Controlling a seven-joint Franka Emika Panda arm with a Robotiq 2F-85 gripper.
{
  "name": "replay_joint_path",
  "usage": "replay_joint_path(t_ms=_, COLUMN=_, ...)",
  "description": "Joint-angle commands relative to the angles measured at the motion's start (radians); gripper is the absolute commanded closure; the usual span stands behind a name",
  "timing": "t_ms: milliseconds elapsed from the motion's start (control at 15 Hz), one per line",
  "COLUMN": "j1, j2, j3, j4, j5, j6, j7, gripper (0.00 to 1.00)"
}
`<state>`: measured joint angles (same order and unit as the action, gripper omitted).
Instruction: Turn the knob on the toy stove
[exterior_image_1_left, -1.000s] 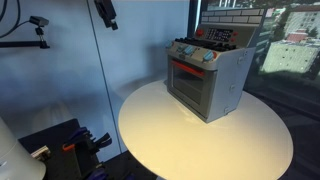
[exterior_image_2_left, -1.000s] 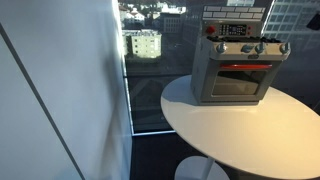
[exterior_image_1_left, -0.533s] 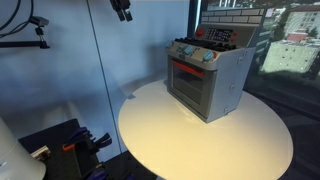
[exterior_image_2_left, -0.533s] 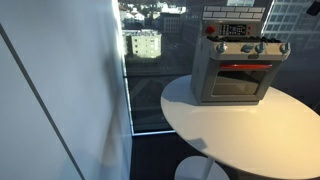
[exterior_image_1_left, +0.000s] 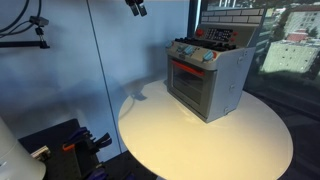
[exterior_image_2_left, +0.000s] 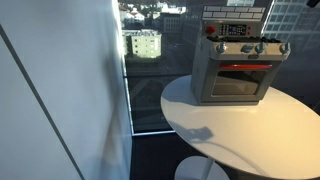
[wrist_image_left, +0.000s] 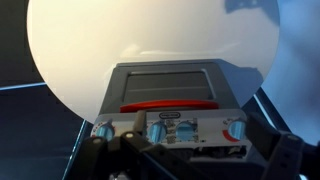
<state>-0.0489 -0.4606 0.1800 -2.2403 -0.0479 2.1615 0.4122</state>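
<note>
small grey boxy toy stove (exterior_image_1_left: 208, 75) with grey-framed glass door stands upright on the round white table (exterior_image_1_left: 190, 140), towards the table's far edge, close to the window (exterior_image_1_left: 290, 45) in an exterior view. same placement in both exterior views (exterior_image_2_left: 237, 68). row of blue knobs (wrist_image_left: 155, 131) along the front panel above the door; red handle bar (wrist_image_left: 168, 103) across the door.

dark robotiq gripper (exterior_image_1_left: 136, 7) sits high at the top frame edge, well apart from the stove, over the table's side. touching nothing. finger state: fully open.

wrist view: looks down on the stove front, stove centred low in frame, table surface behind it. dark gripper parts at the bottom edge, set wide apart.
</note>
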Motion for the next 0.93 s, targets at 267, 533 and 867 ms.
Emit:
replay_joint_path(t_ms=267, j1=0.006, j2=0.006, j3=-0.012, j4=0.002, j5=-0.007, j6=0.011, j7=0.004, gripper=0.0)
replay_joint_path(t_ms=533, j1=0.001, j2=0.008, j3=-0.015, j4=0.007, j5=-0.008, j6=0.016, j7=0.01, gripper=0.0)
replay_joint_path(t_ms=867, j1=-0.02, j2=0.013, j3=-0.034, j4=0.011, j5=-0.018, j6=0.07, j7=0.014, gripper=0.0)
